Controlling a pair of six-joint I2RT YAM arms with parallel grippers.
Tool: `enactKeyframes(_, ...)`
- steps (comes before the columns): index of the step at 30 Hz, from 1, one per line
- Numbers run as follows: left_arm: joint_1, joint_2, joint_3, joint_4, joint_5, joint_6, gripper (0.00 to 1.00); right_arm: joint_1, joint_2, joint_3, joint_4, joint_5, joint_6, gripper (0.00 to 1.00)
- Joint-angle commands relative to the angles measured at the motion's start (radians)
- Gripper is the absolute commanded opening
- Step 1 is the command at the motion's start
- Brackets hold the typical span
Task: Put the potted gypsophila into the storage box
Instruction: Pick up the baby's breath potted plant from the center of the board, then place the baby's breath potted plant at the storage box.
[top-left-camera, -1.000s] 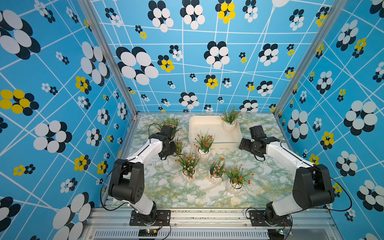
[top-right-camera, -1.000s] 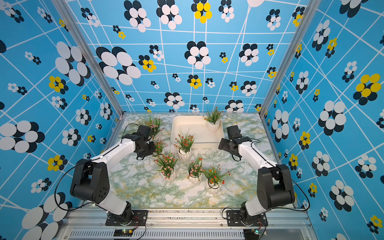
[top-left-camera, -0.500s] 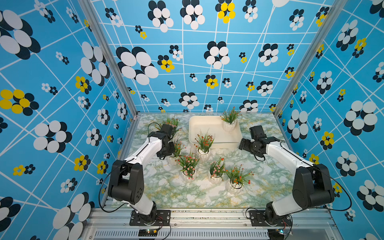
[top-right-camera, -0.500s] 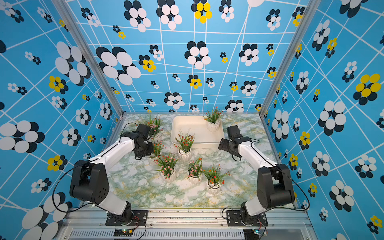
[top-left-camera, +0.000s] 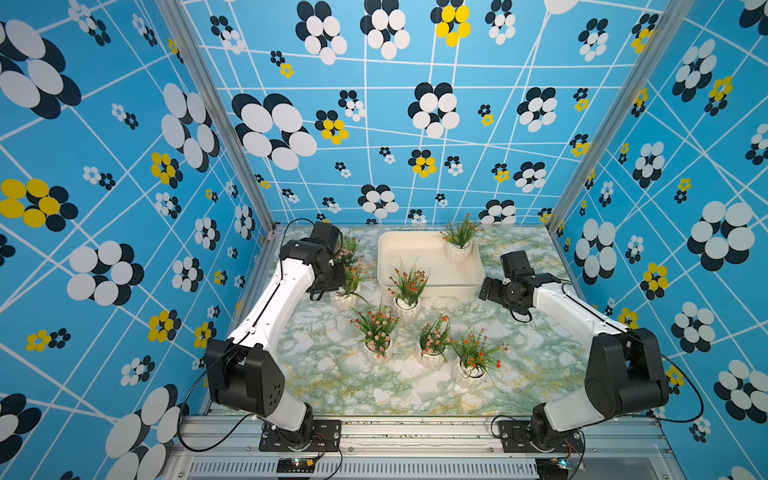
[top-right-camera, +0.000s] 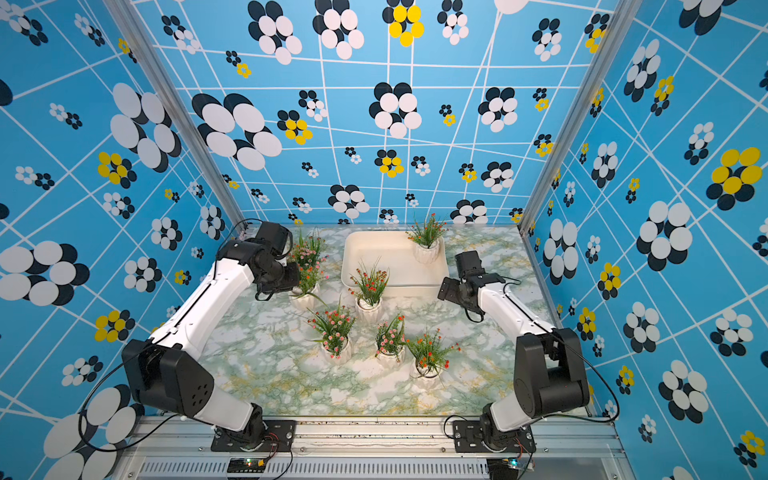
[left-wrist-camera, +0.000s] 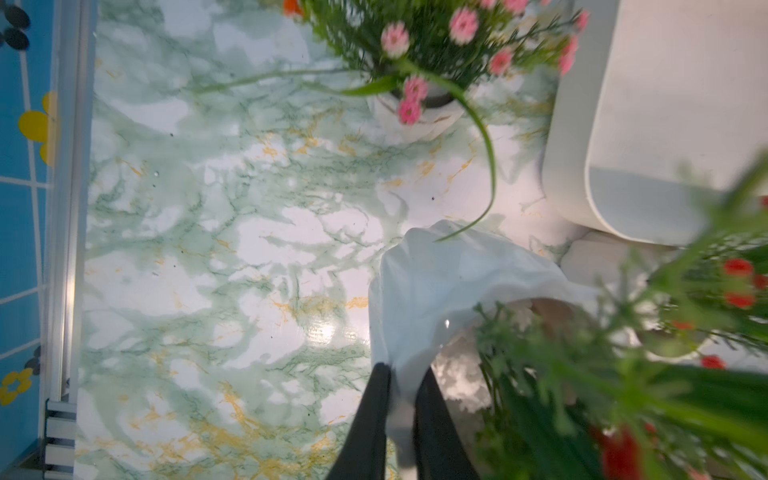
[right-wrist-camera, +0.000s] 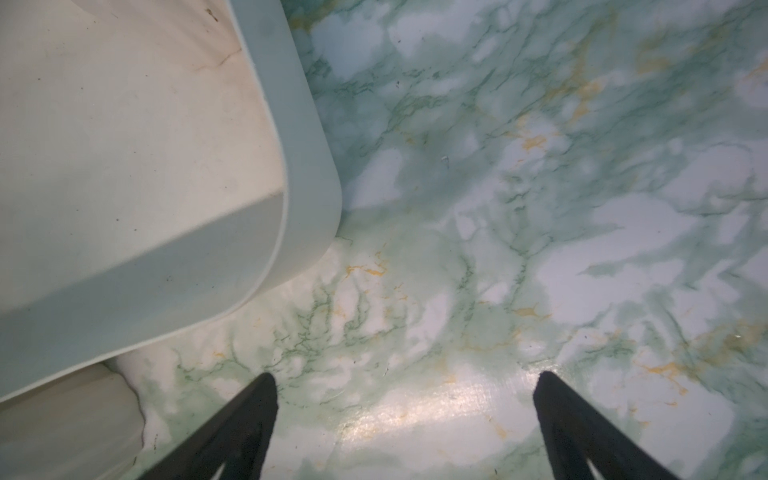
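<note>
Clamps the left tool (left-wrist-camera: 405, 370) on the white rim of the held pot (left-wrist-camera: 436, 282), a potted gypsophila with pinkish-red blooms, with jaws drawn close. Shows the held pot (top-left-camera: 344, 300) in both top views at the left of the desk (top-left-camera: 324, 374), outside the storage box (top-left-camera: 409, 249) and near its left wall. Looks tilted in the left wrist view; cannot tell whether lifted clear of the desk or resting on it. Holds the right tool (right-wrist-camera: 405, 375) over bare marbled desk just beside the near right corner of the storage box, with jaws wide apart and nothing between. Finds one boxed pot (top-left-camera: 458, 252) with red-orange blooms upright inside the storage box, in the far right corner. Finds a front pot (top-left-camera: 406, 309) with red blooms on the desk just before the near wall of the box. Finds a rear plant (top-left-camera: 350, 245) with pale pink blooms behind the held pot. Counts three more mid-desk, apart from the box: a pink pot (top-left-camera: 376, 351), a second pink pot (top-left-camera: 430, 355) and a red-orange pot (top-left-camera: 471, 374), the last two just beside each other
</note>
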Motion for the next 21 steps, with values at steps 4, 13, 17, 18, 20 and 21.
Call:
enactKeyframes(4,-0.017,0.098,0.317,-0.067,0.064,0.062,0.0,-0.013,0.008,0.058,-0.04,-0.023,-0.02,0.99)
enactKeyframes(13,-0.126,0.459,0.824,-0.102,0.131,0.097,0.0,-0.042,0.045,0.131,-0.031,-0.075,-0.036,0.99)
enactKeyframes(17,-0.17,0.652,1.095,-0.158,0.146,0.098,0.0,-0.057,0.056,0.145,-0.01,-0.089,-0.036,0.99)
enactKeyframes(18,-0.178,0.704,1.16,-0.171,0.148,0.088,0.0,-0.058,0.068,0.152,-0.001,-0.101,-0.037,0.99)
enactKeyframes(20,-0.185,0.777,1.241,-0.164,0.166,0.064,0.0,-0.113,0.093,0.183,-0.01,-0.131,-0.037,0.99)
enactKeyframes(21,-0.19,0.806,1.253,-0.15,0.177,0.049,0.0,-0.122,0.105,0.201,-0.018,-0.139,-0.043,0.99)
